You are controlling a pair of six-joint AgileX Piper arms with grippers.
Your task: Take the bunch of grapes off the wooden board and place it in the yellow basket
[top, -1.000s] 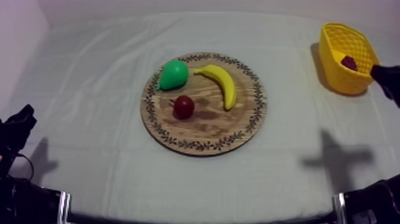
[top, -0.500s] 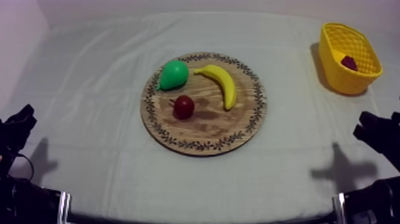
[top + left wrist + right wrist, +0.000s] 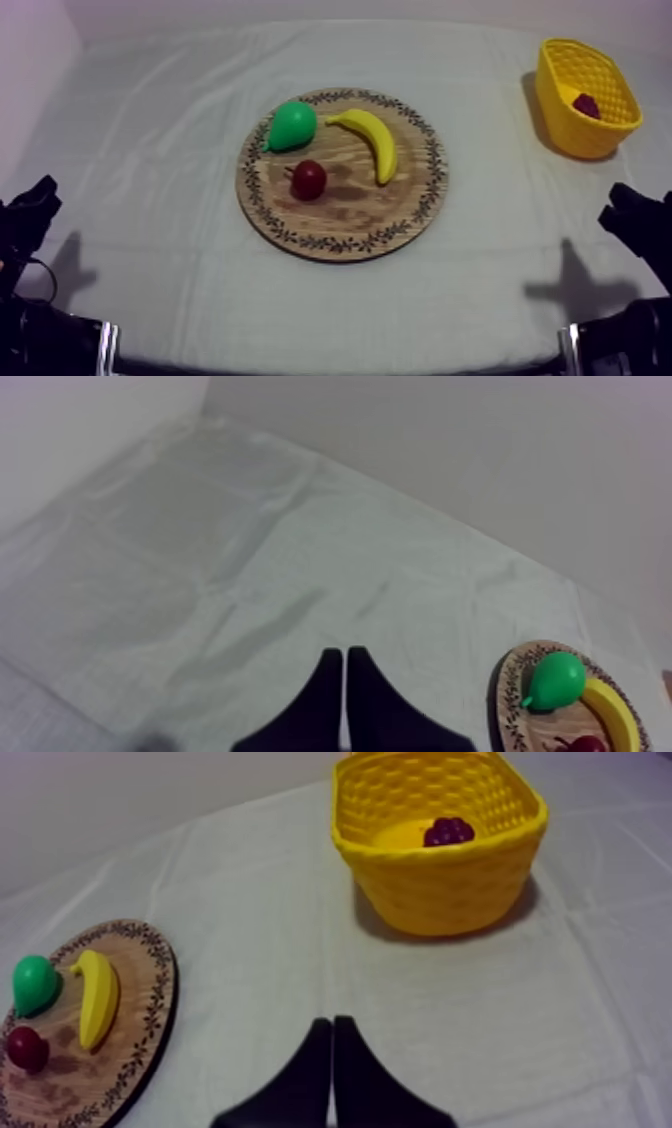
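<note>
Grapes (image 3: 449, 831) lie inside the basket (image 3: 440, 887). Left end effector (image 3: 345, 653) and right end effector (image 3: 332, 1022) closed on nothing, both away from the basket. Task appears complete; rest arms clear of it.

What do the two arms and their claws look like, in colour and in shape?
Both arms are black. The left claw has two smooth black fingers, broad at the base and narrowing to slim tips; the right claw looks the same. From above, the left arm and the right arm are chunky, angular black shapes, with pale silver-white bands near the bottom edge of the view.
</note>
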